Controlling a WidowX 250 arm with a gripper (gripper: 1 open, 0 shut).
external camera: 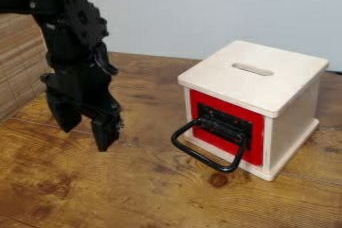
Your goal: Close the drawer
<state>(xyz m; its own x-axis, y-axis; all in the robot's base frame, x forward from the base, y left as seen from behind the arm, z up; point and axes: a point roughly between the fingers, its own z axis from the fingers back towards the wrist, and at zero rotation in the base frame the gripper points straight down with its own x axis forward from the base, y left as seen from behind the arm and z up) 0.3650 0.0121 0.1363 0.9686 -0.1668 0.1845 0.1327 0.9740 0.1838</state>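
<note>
The drawer (225,122) has a red front with a black panel and a large black loop handle (205,152) that hangs forward and down over the table. It sits in a pale wooden cube box (257,82) at the right. The red front looks about flush with the box face. My black gripper (82,127) hangs to the left of the box, fingers pointing down and spread apart, holding nothing. It is well apart from the handle, just above the wooden table.
The box top has a narrow slot (250,69). The wooden table (120,187) runs under everything. A pale wood panel (16,57) stands at the left edge. A white wall is behind.
</note>
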